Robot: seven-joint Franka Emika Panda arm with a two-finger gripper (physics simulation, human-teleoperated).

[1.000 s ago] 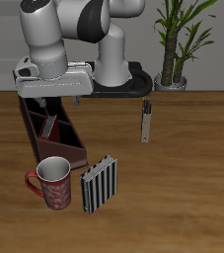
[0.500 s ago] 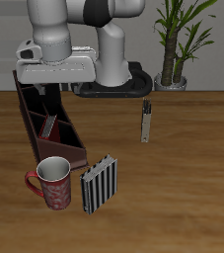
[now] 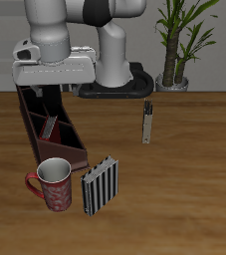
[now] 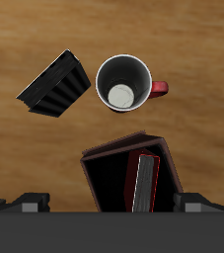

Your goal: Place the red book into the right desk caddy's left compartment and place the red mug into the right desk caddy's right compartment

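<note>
The red book (image 4: 146,182) stands on edge inside the right desk caddy (image 3: 47,127), leaning against a wall because the section is wider than the book. The red mug (image 3: 51,183) sits upright on the table (image 3: 184,179) just outside the caddy's near end, beside a striped book (image 3: 100,185), unplaced. The gripper (image 3: 51,92) hangs above the caddy holding nothing; whether its jaws are apart I cannot tell.
</note>
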